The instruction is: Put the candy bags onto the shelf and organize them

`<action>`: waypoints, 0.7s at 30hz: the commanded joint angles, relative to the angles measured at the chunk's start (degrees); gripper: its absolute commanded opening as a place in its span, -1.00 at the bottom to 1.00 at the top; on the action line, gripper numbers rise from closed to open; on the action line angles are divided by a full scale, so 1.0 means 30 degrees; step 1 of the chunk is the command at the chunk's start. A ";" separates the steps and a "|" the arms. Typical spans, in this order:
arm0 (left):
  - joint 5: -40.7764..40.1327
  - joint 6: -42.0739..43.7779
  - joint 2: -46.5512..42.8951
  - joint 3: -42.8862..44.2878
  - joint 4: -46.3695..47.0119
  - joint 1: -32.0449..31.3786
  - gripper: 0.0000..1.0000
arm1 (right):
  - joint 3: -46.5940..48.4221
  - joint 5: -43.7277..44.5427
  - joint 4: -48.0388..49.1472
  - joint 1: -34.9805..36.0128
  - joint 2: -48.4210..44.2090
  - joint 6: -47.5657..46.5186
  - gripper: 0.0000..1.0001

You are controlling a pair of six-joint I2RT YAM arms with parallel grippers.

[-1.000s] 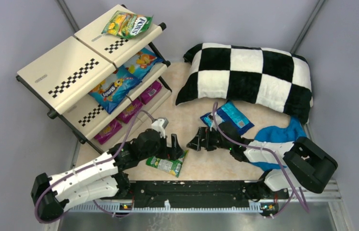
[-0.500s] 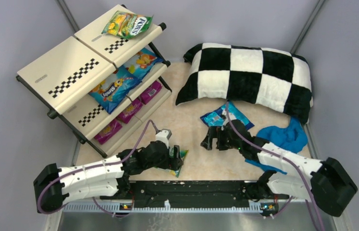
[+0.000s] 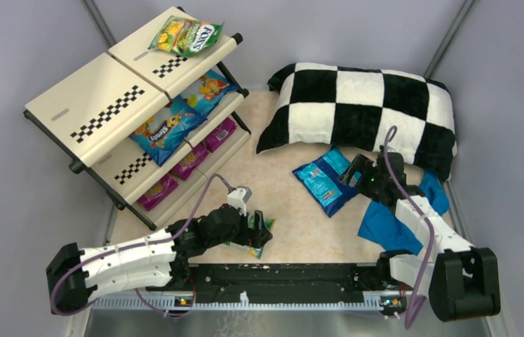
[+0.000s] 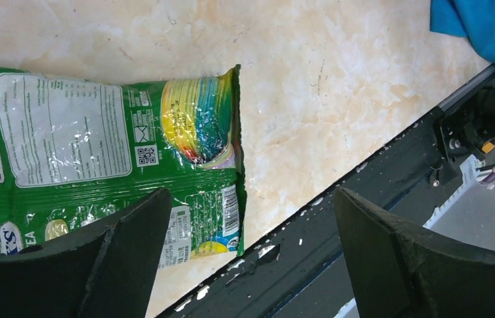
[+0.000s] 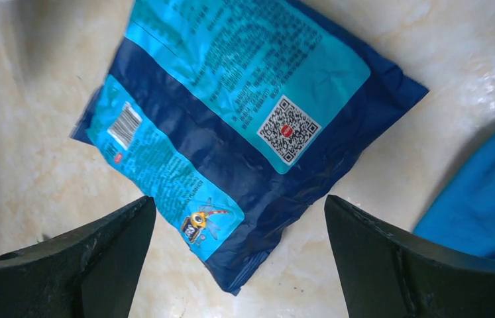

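- At ten o'clock in the overhead view: shelf (image 3: pixel 97 98), with three slanted cream tiers on a black tube frame
- On the top tier, at the rack's one o'clock end: green-yellow FOX'S bag (image 3: pixel 186 35), lying flat
- On the middle tier: two blue bags (image 3: pixel 168 130), side by side
- On the bottom tier: three magenta bags (image 3: pixel 190 161) in a row
- At six o'clock, near the front edge of the table (image 3: pixel 280 203): left gripper (image 3: pixel 257 228) (image 4: pixel 251 205), spread wide, gripping nothing, poised low over one end of a packet
- Under it: green-white bag (image 3: pixel 266 225) (image 4: pixel 99 139), flat on the marble, back label up, short end lying between the two fingers in the wrist view; touching them or not, cannot tell
- Right of centre, at the six o'clock side of the pillow (image 3: pixel 364 105): loose blue bag (image 3: pixel 323 184) (image 5: pixel 244 126), flat, printed back with square code facing up
- At that packet's three o'clock edge: right gripper (image 3: pixel 357 172) (image 5: pixel 238 205), spread wide, clasping nothing, fingers set to either side of the packet's near corner in the wrist view
- At four o'clock, partly under the right arm: blue cloth (image 3: pixel 385 228) (image 5: pixel 490 199), crumpled, just beside the loose packet
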 commanded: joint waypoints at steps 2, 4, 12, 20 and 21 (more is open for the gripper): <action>0.0263 0.1205 -0.0511 0.1252 0.0808 -0.0098 0.97 | 0.0914 -0.1124 0.1193 -0.0188 0.2077 0.0176 0.91; 0.0296 0.1471 -0.0481 0.1495 0.0814 -0.0097 0.97 | 0.0623 -0.1516 0.1903 -0.0188 0.2545 0.0420 0.85; 0.0261 0.2840 0.0011 0.2222 0.0506 -0.0097 0.97 | -0.0918 -0.2450 0.4437 -0.0048 0.3770 0.1026 0.49; 0.0524 0.2881 0.0072 0.2561 0.0377 -0.0093 0.97 | -0.1474 -0.1522 0.4592 0.1146 0.3870 0.0949 0.25; 0.0578 0.2836 0.0040 0.2558 0.0526 -0.0097 0.97 | -0.1449 -0.1394 0.4593 0.1578 0.3998 0.0877 0.25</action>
